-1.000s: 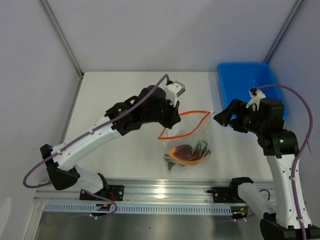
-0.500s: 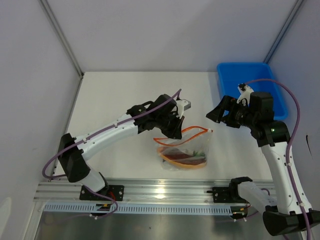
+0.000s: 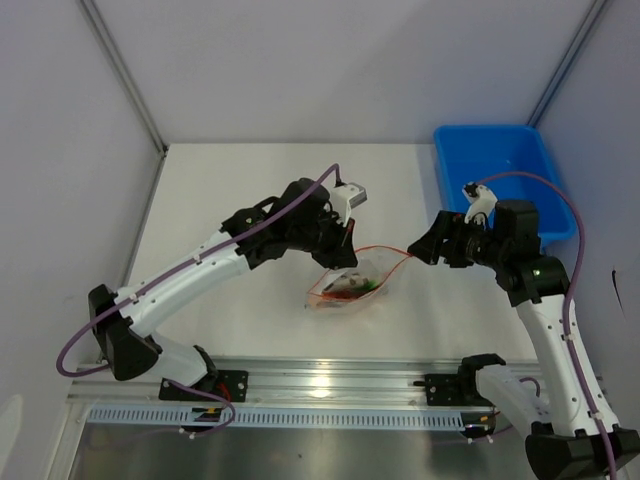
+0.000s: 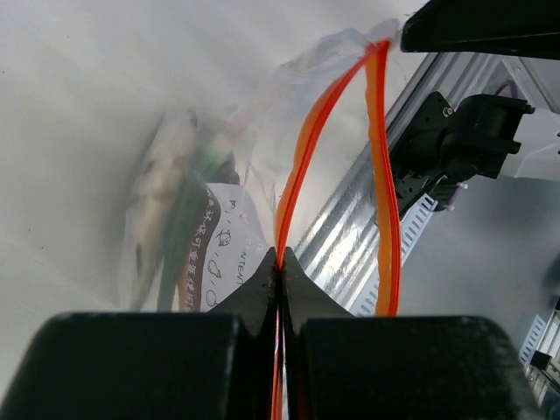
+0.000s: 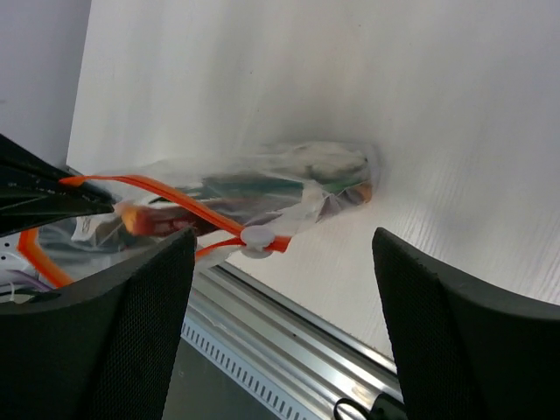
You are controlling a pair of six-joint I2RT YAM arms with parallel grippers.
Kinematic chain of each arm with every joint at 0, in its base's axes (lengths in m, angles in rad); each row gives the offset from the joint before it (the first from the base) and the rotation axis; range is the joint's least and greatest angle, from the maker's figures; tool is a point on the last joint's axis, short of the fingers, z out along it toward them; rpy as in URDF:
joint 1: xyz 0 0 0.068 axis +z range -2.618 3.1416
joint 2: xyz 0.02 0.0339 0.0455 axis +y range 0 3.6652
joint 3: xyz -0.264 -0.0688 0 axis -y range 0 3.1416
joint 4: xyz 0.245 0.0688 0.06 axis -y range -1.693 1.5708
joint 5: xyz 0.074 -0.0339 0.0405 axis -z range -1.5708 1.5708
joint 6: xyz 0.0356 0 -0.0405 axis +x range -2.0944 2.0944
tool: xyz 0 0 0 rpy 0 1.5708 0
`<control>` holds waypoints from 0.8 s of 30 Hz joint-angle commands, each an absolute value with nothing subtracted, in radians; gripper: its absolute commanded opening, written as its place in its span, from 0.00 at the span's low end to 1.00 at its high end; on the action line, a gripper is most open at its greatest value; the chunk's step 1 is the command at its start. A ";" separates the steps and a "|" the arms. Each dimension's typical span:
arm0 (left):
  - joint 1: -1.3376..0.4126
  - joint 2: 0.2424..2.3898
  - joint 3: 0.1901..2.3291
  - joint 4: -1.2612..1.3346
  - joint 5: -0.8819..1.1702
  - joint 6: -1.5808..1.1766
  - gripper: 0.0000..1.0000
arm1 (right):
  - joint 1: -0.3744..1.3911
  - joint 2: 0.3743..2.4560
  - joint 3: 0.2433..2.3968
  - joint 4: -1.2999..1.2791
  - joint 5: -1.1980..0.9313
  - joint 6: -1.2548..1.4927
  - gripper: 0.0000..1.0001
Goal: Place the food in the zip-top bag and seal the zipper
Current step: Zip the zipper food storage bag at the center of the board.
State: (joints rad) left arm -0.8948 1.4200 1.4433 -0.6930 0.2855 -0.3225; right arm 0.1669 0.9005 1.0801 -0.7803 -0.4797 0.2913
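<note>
- Starting nearest me: the zip-top bag [image 3: 362, 292] hangs from my left gripper over the white desk [image 3: 220, 200] just beyond the front rail [image 3: 320, 385], between my two arms. The food [image 3: 345, 290] is inside, with green strips and orange-red showing through the plastic.
- My left gripper [image 4: 280, 267] is pinched tight on the zipper [image 4: 302, 166]. One orange-red strip runs into the jaws and the other bows away, so the mouth gapes.
- My right gripper [image 5: 282, 238] is spread wide and clamps nothing. The zipper's end lies just ahead of its fingers; I can't tell whether they touch.
- Farthest back on the right is the blue tray [image 3: 445, 170], well apart from the bag.
</note>
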 commanded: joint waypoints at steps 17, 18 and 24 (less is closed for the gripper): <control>-0.749 1.443 1.394 -0.652 0.356 -0.357 0.01 | 0.035 0.881 0.986 -0.594 -0.689 0.356 0.65; -0.744 1.443 1.394 -0.652 0.367 -0.357 0.01 | 0.037 0.876 0.980 -0.588 -0.695 0.365 0.65; -0.719 1.468 1.414 -0.658 0.423 -0.357 0.01 | 0.119 0.861 0.862 -0.394 -0.746 0.408 0.74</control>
State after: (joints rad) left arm -0.7338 1.4490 1.3895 -0.6731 0.3565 -0.3408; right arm 0.0700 0.8734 0.9020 -0.5186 -0.7155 0.3859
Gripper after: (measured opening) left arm 0.005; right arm 0.728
